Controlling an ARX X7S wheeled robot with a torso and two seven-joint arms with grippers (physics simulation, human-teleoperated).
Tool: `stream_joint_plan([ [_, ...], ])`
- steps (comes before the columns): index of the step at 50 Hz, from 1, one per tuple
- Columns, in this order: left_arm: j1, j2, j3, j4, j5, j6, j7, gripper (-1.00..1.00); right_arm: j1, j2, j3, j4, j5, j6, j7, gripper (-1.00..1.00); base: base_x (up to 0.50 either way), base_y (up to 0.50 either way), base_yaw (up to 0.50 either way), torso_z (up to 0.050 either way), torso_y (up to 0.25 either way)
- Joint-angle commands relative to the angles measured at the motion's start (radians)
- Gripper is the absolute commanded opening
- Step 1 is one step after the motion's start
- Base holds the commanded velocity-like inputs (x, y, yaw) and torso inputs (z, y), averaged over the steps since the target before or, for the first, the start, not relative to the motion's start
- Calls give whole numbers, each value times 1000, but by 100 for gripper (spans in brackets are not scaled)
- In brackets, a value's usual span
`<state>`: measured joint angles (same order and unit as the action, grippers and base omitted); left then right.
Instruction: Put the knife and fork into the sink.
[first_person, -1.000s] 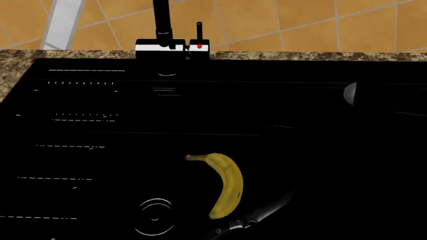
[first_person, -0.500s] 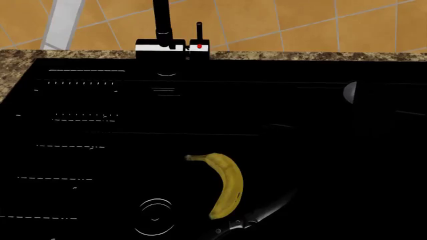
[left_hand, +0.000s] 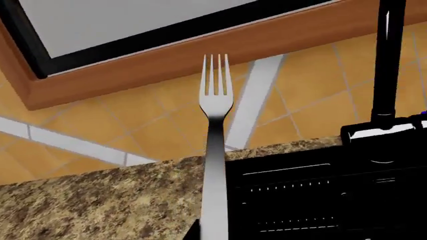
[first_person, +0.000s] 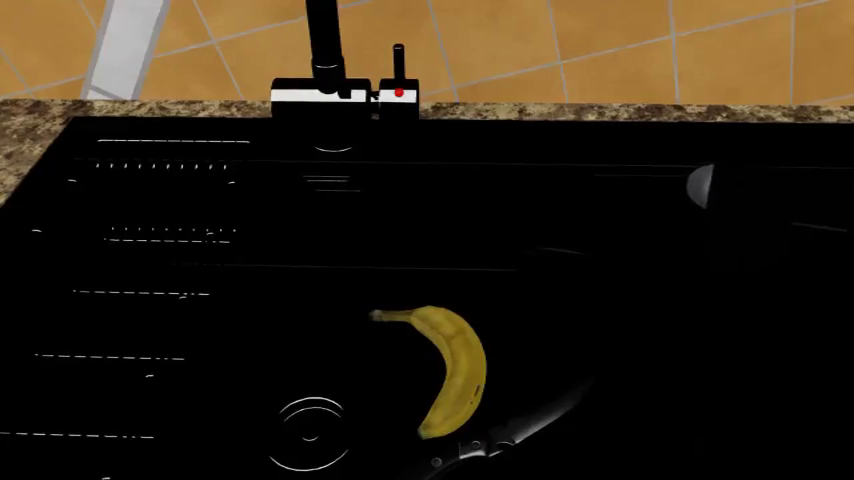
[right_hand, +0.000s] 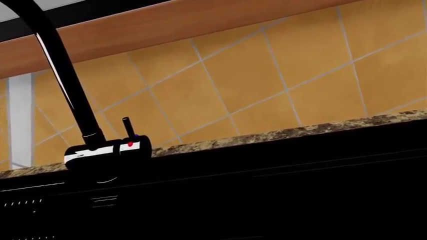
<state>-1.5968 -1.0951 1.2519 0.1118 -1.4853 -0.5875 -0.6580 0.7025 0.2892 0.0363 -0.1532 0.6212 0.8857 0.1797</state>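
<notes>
A glossy black sink (first_person: 200, 330) fills nearly the whole head view, its ridged drainboard lines showing as thin pale dashes at the left and its round ringed drain (first_person: 310, 433) near the bottom edge. A curved yellow banana (first_person: 451, 372) lies in the basin at lower centre, just right of the drain. Touching or just below the banana's lower tip, the knife (first_person: 514, 430) runs diagonally toward the lower centre, very dark against the black basin, marked out only by a faint grey edge and small shiny dots on its handle. A black tap (first_person: 324, 50) rises at top centre from a chrome-banded base, beside a slim lever with a red dot (first_person: 399, 92). Speckled brown granite counter (first_person: 27, 125) borders the sink at the upper left, with orange tiled wall (first_person: 601, 40) behind. In the left wrist view, a silvery metal fork (left_hand: 215, 150) stands upright at centre frame, four pale tines up, its handle running off the bottom edge in front of the counter's edge and a wood-framed window (left_hand: 133, 20). Only the dark tip of the left pincer shows, at the bottom edge of that view by the fork's handle, so whether the left one pinches the fork cannot be told. No writing is legible.
</notes>
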Motion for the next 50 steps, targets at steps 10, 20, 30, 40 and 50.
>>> stream_joint_plan([
  [10,-86,106,10,100,-3,-102,158,-100,-3,7,0,-14,14,3,8,100,0,0,0,0,0],
  [20,-62,135,31,118,20,-101,201,-100,-4,10,-1,-9,17,-4,7,100,0,0,0,0,0],
  [30,-60,170,36,115,41,-95,237,-100,-6,12,-3,-10,21,-4,12,100,0,0,0,0,0],
  [40,-29,266,123,107,129,-140,311,-100,-22,17,6,-16,29,-15,11,100,0,0,0,0,0],
  [50,-10,285,148,128,154,-144,339,-100,-21,17,4,-12,32,-18,13,100,0,0,0,0,0],
])
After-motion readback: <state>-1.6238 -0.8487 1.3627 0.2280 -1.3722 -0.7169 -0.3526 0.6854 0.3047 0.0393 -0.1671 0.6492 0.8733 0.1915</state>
